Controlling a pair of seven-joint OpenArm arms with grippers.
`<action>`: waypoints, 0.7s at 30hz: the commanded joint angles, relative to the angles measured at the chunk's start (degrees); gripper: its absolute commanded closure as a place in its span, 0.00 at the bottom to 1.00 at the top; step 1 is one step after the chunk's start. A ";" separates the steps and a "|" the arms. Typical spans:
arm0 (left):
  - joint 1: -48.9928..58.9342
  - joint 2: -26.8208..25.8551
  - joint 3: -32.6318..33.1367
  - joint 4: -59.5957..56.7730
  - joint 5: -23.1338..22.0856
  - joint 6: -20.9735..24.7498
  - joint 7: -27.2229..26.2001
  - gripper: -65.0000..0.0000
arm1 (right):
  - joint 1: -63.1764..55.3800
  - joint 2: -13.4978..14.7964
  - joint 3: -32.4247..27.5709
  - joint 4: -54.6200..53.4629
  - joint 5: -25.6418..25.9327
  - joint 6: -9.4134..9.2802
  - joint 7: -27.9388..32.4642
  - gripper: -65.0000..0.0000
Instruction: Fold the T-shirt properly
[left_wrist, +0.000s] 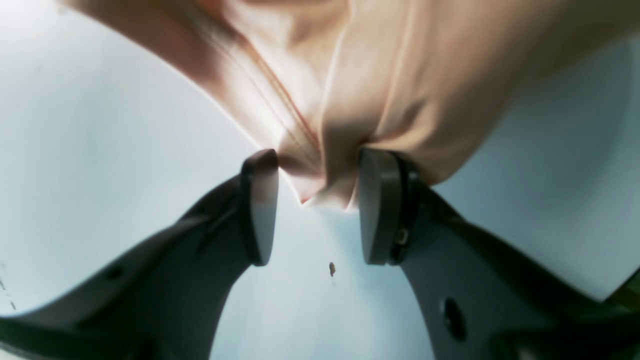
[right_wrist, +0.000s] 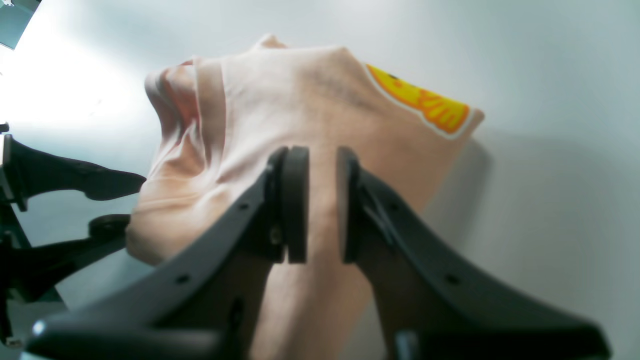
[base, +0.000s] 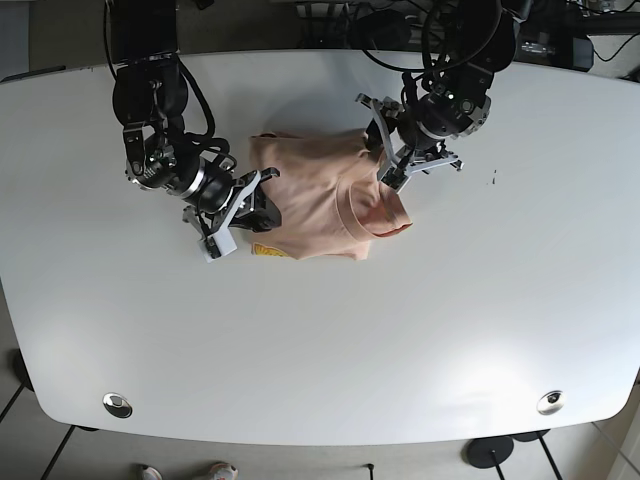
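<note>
A peach T-shirt (base: 315, 200) with a yellow print (base: 265, 250) lies partly folded on the white table (base: 400, 340). My left gripper (base: 385, 165) is at its far right edge. In the left wrist view the left gripper (left_wrist: 317, 160) is closing on a bunched corner of the shirt (left_wrist: 375, 75), with creases running into the jaws. My right gripper (base: 255, 205) is at the shirt's left side. In the right wrist view the right gripper (right_wrist: 322, 155) stands nearly closed with cloth (right_wrist: 300, 100) in the narrow gap, and the print (right_wrist: 425, 105) lies beyond.
A small dark speck (base: 493, 178) lies on the table right of the left arm. Round metal fittings sit at the front corners (base: 117, 404) (base: 549, 402). Cables and equipment crowd the back edge. The left gripper's fingers (right_wrist: 115, 185) also show at the left of the right wrist view.
</note>
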 joint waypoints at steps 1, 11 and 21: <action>-0.34 -0.13 -0.14 0.70 -0.43 0.23 -1.00 0.63 | 1.18 0.19 0.18 1.08 1.15 0.29 1.44 0.87; -0.25 -0.48 -0.32 6.33 -0.43 0.14 -1.00 1.00 | 0.74 0.19 0.27 1.08 1.15 0.29 1.44 0.87; -3.15 -11.91 -0.58 8.70 -0.17 0.14 -0.82 1.00 | 0.74 0.19 0.27 1.17 1.15 0.29 1.44 0.87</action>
